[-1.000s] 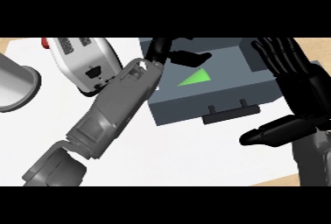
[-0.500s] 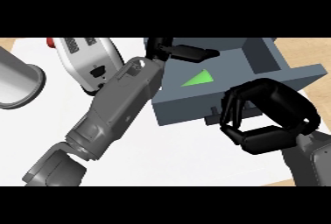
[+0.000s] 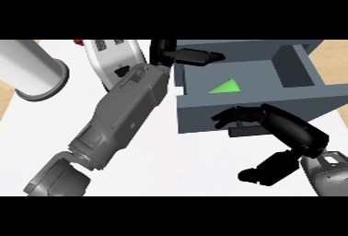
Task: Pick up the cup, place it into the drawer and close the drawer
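Drawer [image 3: 258, 99] handling is the matter in hand: the grey box sits at the upper right of the frame, pulled open, and a bright green shape [image 3: 224, 86], taken to be the cup, is seen lying inside its main compartment, left of an inner wall. The left hand [image 3: 187, 56] is held at the upper middle of the frame, over the drawer's back left corner, with fingers straight and holding nothing. The right hand [image 3: 272, 126] is set at the drawer's front panel at right of centre, its fingers bent at the dark handle strip; whether they are truly wrapped round it cannot be told. The drawer is judged stiff and boxy, likely to slide rather than tip, so it would best be pushed flat on the front panel near the handle. A white cylinder [image 3: 32, 69] stands on the table [image 3: 183, 161] at the upper left, and a white appliance [image 3: 112, 57] lies just beside the left forearm.
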Action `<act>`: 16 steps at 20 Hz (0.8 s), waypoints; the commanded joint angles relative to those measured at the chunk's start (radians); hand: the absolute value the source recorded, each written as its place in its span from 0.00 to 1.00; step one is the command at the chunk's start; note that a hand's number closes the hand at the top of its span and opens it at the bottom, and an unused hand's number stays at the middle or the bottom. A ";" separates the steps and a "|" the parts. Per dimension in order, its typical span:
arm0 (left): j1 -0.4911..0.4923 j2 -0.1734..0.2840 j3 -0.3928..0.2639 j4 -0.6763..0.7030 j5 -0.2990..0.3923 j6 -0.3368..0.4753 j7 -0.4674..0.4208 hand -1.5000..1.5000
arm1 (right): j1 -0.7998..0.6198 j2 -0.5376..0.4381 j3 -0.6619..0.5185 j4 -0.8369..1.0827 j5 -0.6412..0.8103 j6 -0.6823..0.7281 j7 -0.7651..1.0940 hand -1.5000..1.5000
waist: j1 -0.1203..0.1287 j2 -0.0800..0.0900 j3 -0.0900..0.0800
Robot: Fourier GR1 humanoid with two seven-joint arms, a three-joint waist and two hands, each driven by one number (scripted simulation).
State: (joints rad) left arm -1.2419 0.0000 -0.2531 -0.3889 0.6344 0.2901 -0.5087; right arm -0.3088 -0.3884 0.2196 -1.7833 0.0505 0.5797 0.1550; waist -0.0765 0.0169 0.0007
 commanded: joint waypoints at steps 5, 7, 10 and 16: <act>0.052 0.010 0.034 -0.018 0.017 -0.053 -0.050 0.00 | 0.039 0.041 0.138 0.258 0.354 -0.158 -0.144 0.00 | 0.079 -0.008 0.000; 0.093 0.028 0.034 -0.061 0.029 -0.085 -0.060 0.00 | 0.030 0.048 0.153 0.403 0.396 -0.193 -0.244 0.00 | 0.099 -0.008 0.001; 0.151 0.001 0.011 -0.110 0.030 -0.065 -0.082 0.00 | -0.108 0.079 0.148 0.621 0.438 -0.206 -0.264 0.00 | 0.141 -0.008 0.001; 0.234 0.098 0.021 -0.190 0.036 -0.136 -0.036 0.00 | -0.247 0.129 0.080 0.975 0.494 -0.354 -0.422 1.00 | 0.162 -0.003 0.002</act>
State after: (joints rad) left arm -1.0635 0.0519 -0.2351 -0.5350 0.6663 0.2018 -0.5535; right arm -0.4809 -0.2911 0.3293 -1.0235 0.5120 0.3024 -0.1699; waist 0.0701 0.0059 -0.0012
